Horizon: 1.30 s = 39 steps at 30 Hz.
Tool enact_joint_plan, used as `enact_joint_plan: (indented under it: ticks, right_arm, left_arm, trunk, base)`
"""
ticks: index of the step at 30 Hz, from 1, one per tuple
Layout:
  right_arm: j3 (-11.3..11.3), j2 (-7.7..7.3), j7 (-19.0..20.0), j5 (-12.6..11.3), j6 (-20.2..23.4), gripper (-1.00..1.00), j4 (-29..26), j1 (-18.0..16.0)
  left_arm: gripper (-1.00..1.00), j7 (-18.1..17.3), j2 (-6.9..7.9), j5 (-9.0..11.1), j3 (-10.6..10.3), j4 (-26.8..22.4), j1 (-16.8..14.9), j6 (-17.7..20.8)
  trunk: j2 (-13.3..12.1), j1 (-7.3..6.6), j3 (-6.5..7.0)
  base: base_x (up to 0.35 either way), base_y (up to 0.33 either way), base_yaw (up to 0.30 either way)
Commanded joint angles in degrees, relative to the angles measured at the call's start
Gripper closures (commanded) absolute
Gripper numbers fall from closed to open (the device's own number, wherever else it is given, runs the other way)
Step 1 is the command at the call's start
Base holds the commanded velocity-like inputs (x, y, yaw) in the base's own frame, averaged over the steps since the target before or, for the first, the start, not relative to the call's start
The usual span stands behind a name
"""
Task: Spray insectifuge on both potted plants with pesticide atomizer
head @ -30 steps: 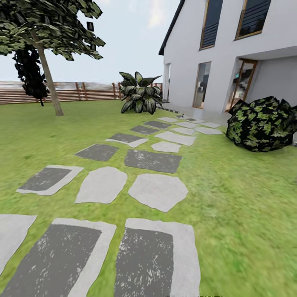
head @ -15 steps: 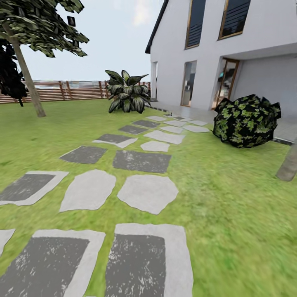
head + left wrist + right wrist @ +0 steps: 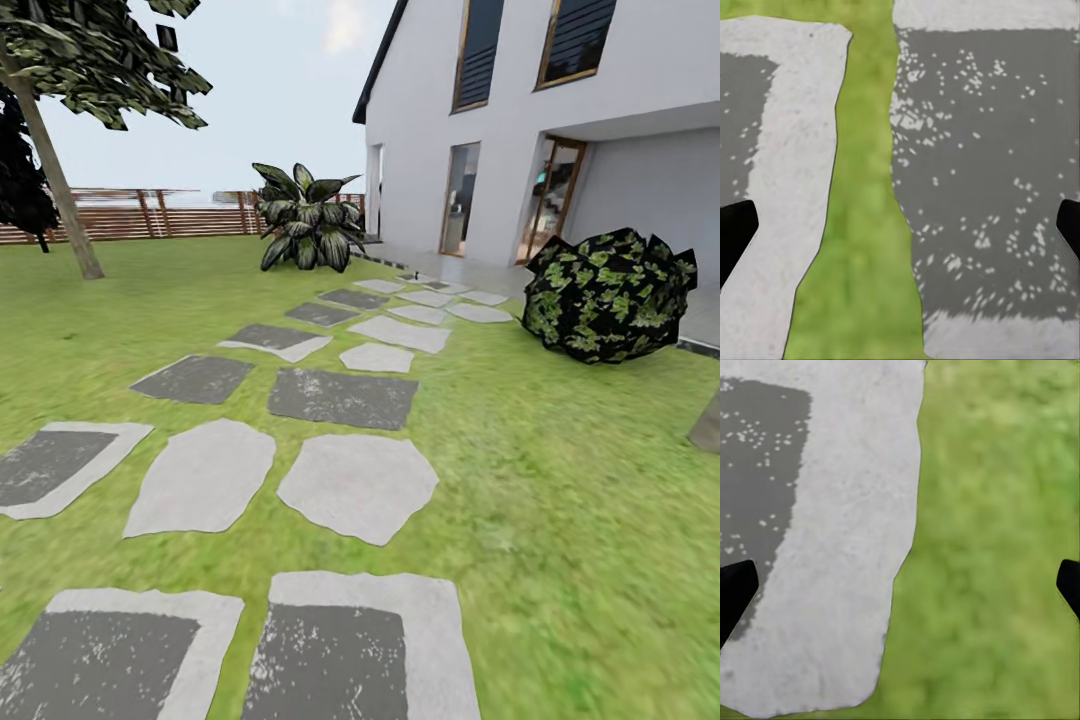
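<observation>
Transit | stepping stones [image 3: 358, 485] cross lawn [image 3: 560, 480] toward house [image 3: 560, 130] | left end effector [image 3: 900, 225], right end effector [image 3: 900, 585]: wide open, empty | atomizer, potted plants: whereabouts unknown | handling guess: atomizer light, rigid; grip its body.

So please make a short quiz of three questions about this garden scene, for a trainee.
1. True or false: the left gripper holds a sprayer.
2. What lies below the right gripper? A) only water B) a paving stone and grass C) a wooden deck
3. Fill in: the stone path leads toward the white ____.

Key: 1 false, its fingers are apart with nothing between them; 2 B; 3 house.
</observation>
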<state>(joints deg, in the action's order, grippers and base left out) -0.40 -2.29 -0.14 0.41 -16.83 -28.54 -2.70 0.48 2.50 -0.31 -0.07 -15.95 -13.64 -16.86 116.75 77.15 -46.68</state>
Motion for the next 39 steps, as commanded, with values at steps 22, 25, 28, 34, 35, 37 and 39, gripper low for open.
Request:
enact_joint_plan:
  ticks: [22,25,28,34,35,37,39]
  right_arm:
    - [-0.2,0.0,0.0,-0.1,-0.4,-1.0,1.3,0.0]
    - [-0.2,0.0,0.0,-0.1,-0.4,-1.0,1.3,0.0]
    - [-0.1,0.03,0.0,-0.1,-0.4,-1.0,1.3,0.0]
    - [-0.1,0.02,0.0,-0.1,-0.4,-1.0,1.4,0.0]
    - [-0.1,0.01,0.0,-0.1,-0.4,-1.0,1.4,0.0]
    - [-0.1,0.04,0.0,-0.1,-0.4,-1.0,1.4,0.0]
    - [-0.1,0.04,0.0,-0.1,-0.4,-1.0,1.4,0.0]
  left_arm:
    - [-1.0,0.0,-0.04,-0.1,0.0,0.0,0.0,-0.2]
    - [-1.0,0.0,-0.04,-0.1,0.0,0.0,0.0,-0.2]
    - [-1.0,0.0,-0.04,-0.1,0.0,0.0,0.0,-0.2]
    - [-1.0,0.0,-0.04,-0.1,0.0,0.0,0.0,-0.2]
    - [-1.0,0.0,-0.04,-0.1,-0.1,0.0,0.0,-0.2]
    - [-1.0,0.0,-0.04,-0.2,-0.1,0.0,0.0,-0.2]
    - [-1.0,0.0,-0.04,-0.2,-0.1,0.0,0.0,-0.2]
  trunk:
    - [0.0,0.02,-0.05]
    - [0.0,0.02,-0.05]
    - [0.0,0.02,-0.05]
    - [0.0,0.02,-0.05]
    - [0.0,0.02,-0.05]
    - [0.0,0.02,-0.05]
    - [0.0,0.02,-0.05]
  base:
    - [0.338,0.0,0.0]
    - [0.338,0.0,0.0]
    - [0.338,0.0,0.0]
    - [0.338,0.0,0.0]
    - [0.338,0.0,0.0]
    - [0.338,0.0,0.0]
    - [0.338,0.0,0.0]
